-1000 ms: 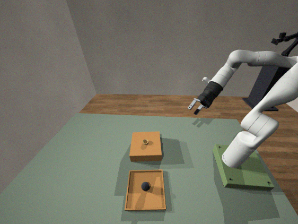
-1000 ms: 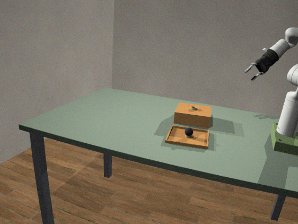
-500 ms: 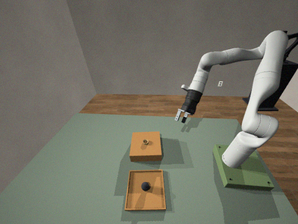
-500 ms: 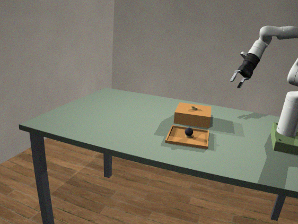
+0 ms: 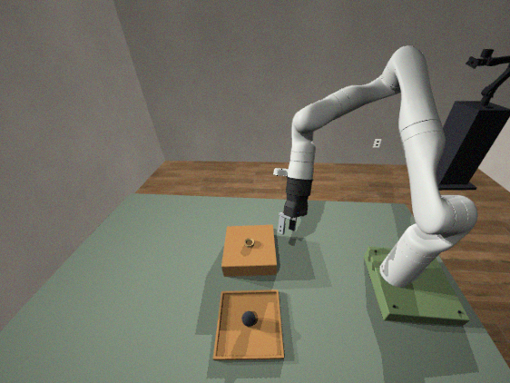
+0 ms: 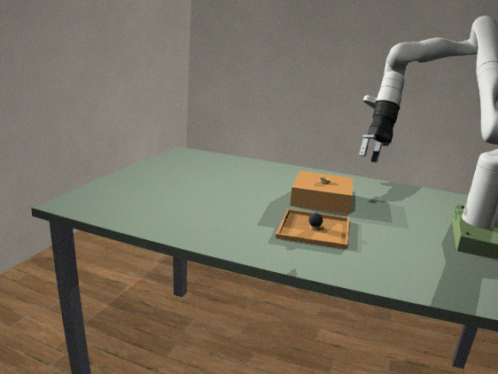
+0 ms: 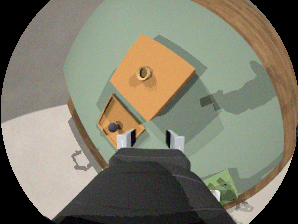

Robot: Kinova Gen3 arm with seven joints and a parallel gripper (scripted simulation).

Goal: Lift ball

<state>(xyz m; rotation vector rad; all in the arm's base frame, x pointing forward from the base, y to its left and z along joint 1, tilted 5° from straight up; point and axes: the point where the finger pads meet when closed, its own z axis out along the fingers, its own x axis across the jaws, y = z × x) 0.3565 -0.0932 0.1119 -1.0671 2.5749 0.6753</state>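
Note:
A dark blue ball [image 5: 249, 319] [image 6: 315, 220] [image 7: 113, 124] rests on its ring in a shallow orange tray [image 5: 227, 347] [image 6: 298, 230] [image 7: 107, 115]. Beside the tray is a higher orange stand [image 5: 250, 265] [image 6: 321, 198] [image 7: 166, 79] with an empty brass ring [image 5: 249, 241] [image 6: 324, 180] [image 7: 143, 72] on top. My gripper [image 5: 287, 225] [image 6: 369, 153] [image 7: 150, 135] is open and empty. It points down and hangs in the air well above the table, beyond the stand's far right corner, far from the ball.
The green table [image 5: 113, 281] [image 6: 177, 195] carries the arm's green base plate [image 5: 426, 304] [image 6: 474, 239] at the right. A dark pedestal [image 5: 472, 141] with a camera mount stands on the floor behind the arm.

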